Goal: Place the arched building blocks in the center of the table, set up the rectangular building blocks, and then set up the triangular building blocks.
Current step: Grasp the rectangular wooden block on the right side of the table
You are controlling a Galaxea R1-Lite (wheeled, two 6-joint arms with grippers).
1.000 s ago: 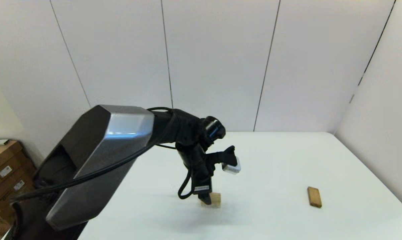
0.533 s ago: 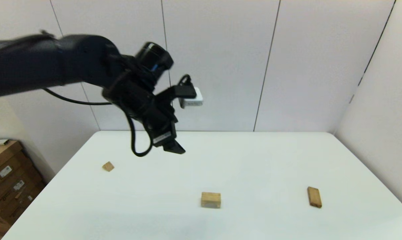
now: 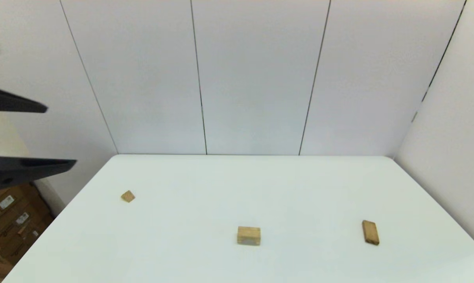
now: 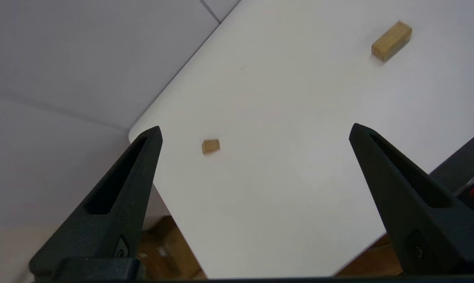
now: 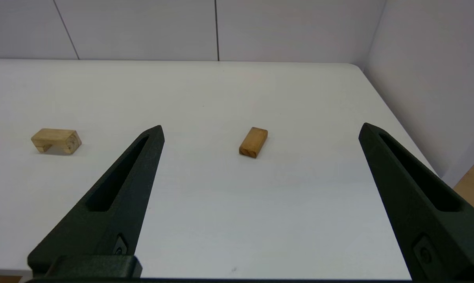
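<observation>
The pale arched block (image 3: 248,235) (image 5: 56,140) (image 4: 391,40) rests near the middle of the white table (image 3: 260,184), toward the front. Right of it lies the flat orange-brown rectangular block (image 3: 370,232) (image 5: 253,142). The small triangular block (image 3: 128,196) (image 4: 211,146) sits far left. My left gripper (image 3: 59,135) (image 4: 254,131) hangs open and empty high off the table's left edge. My right gripper (image 5: 260,129) is open and empty, held back from the front edge, facing the rectangular block; it is out of the head view.
Cardboard boxes (image 3: 4,212) stand on the floor left of the table. White wall panels (image 3: 256,74) close off the back and right sides. The table's left edge (image 4: 170,204) passes under my left gripper.
My left arm has let go of the arched block, risen and swung far left off the table. The arched block stays where it was set.
</observation>
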